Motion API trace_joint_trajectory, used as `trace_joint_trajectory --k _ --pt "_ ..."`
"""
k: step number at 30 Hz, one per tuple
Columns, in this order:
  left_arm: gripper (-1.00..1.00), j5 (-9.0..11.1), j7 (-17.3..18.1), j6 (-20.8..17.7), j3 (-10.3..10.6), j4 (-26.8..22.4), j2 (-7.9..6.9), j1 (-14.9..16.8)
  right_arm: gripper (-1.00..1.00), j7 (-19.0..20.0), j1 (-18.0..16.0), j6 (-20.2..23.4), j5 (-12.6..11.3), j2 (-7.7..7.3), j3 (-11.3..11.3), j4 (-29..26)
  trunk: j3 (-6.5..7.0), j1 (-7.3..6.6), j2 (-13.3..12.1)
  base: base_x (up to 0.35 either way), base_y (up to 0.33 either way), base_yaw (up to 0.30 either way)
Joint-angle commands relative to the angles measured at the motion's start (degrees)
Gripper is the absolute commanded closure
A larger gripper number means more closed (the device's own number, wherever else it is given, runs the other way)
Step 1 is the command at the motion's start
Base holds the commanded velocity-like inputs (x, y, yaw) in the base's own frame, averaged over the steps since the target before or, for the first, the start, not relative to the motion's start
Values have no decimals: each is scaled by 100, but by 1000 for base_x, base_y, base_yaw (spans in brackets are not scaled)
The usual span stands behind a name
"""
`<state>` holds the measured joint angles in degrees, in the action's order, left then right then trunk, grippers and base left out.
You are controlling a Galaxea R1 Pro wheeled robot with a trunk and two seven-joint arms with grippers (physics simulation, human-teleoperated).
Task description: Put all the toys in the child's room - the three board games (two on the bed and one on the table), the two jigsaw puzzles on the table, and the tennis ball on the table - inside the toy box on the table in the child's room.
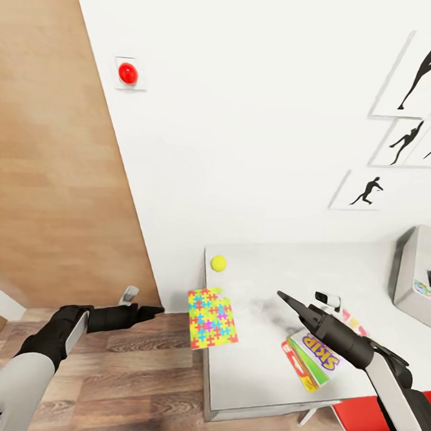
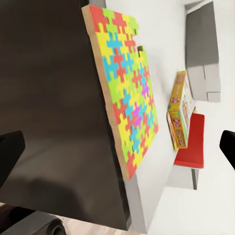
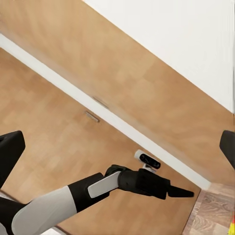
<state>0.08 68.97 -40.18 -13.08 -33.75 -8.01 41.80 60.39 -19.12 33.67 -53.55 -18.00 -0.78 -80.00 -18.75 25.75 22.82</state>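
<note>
White table (image 1: 262, 368), flat jigsaw puzzle (image 1: 211, 317) overhanging edge

Left gripper (image 1: 153, 311) extended level, fingers parted; right gripper (image 1: 286, 300) raised, fingers apart, empty.

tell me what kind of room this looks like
Probably a child's room: a jigsaw puzzle and a tennis ball lie on a white table, with baseball-player silhouette pictures on the wall.

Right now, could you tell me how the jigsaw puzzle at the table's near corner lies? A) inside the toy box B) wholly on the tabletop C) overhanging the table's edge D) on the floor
C: the puzzle sticks out past the left edge of the table, over the wood floor.
</note>
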Motion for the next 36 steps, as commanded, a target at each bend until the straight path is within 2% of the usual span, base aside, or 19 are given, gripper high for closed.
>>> trace_joint_trajectory --k 1,7,20,30,36 --pt "-100 0 19 -59 -12 -3 1 4 -100 -1 -4 43 -39 -2 1 2 -10 3 10 2 -221 -1" --pt "-100 1 20 -70 -12 -1 6 4 -100 -5 -4 43 -37 4 6 2 -10 3 10 1 -142 0" --pt "-100 6 20 -77 -14 -1 10 4 -100 -18 -4 43 -32 24 5 2 -10 3 10 0 -17 0" --pt "-100 174 20 -74 -12 0 3 4 -100 -27 -4 36 -28 32 8 2 -10 3 10 0 -103 0" --pt "-100 202 20 -92 -11 0 2 4 -100 -27 -4 34 -25 33 8 2 -10 3 10 0 -67 0"
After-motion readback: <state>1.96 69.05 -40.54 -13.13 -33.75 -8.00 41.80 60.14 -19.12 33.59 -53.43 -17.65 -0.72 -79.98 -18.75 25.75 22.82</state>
